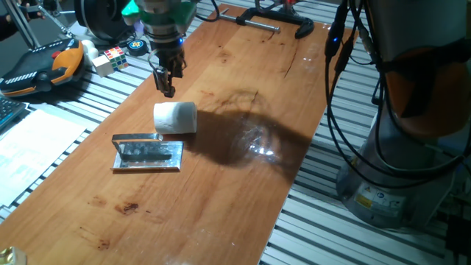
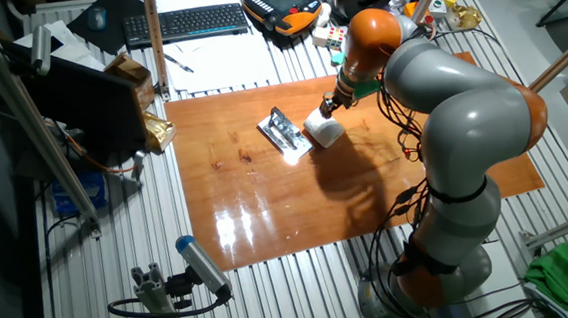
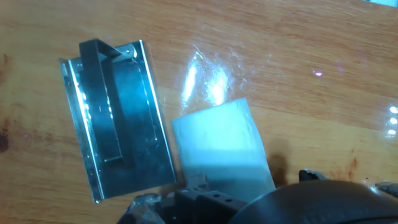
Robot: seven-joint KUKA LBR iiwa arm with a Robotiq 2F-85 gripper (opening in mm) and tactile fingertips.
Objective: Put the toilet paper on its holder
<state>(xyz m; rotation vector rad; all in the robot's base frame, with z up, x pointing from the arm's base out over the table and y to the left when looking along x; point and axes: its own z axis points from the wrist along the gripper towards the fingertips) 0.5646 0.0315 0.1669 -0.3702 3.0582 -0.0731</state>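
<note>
The toilet paper (image 1: 175, 118) is a white roll lying on its side on the wooden table, touching the far right corner of the holder (image 1: 147, 153). The holder is a shiny metal plate with a raised bar along its far edge. My gripper (image 1: 168, 90) hangs just above and behind the roll, apart from it, with its fingers open and empty. The other fixed view shows the gripper (image 2: 326, 108) over the roll (image 2: 324, 132), next to the holder (image 2: 286, 134). The hand view shows the roll (image 3: 221, 146) to the right of the holder (image 3: 115, 118).
A Rubik's cube (image 1: 110, 59) and an orange teach pendant (image 1: 40, 70) lie beyond the table's left edge. A black clamp (image 1: 272, 22) sits at the far end. The robot base (image 1: 412, 110) and its cables stand to the right. A keyboard (image 2: 188, 20) lies behind.
</note>
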